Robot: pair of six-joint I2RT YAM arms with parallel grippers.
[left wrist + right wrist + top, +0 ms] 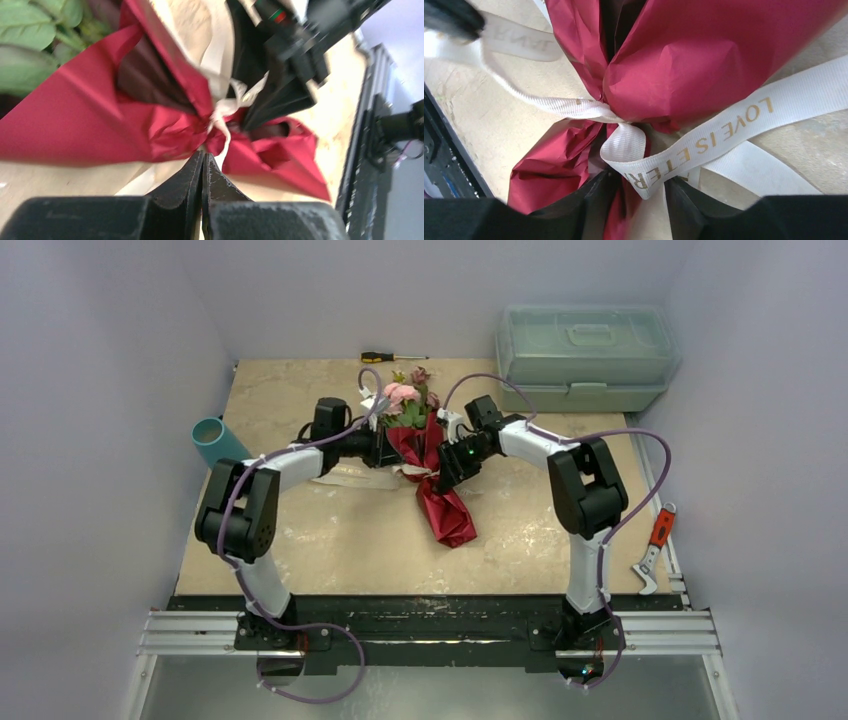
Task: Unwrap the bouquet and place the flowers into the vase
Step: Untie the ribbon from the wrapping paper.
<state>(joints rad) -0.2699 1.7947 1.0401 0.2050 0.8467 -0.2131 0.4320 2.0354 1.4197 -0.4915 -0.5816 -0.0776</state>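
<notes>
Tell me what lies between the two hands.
The bouquet, at its waist tied with cream ribbon, lies between the left hand and right hand; the top view shows it.

On the bouquet (704, 60) I see matt maroon paper, creased and crumpled at the tie. The ribbon (744, 120) is cream woven cloth, finely ribbed, with shiny gold lettering. The table (489, 135) looks smooth and stone-patterned (marble or a print, I cannot tell), and the left gripper (202, 160) looks like matt black, slightly grainy plastic.

Left arm (290, 465) between bouquet (415, 445) and vase (215, 440).
</notes>
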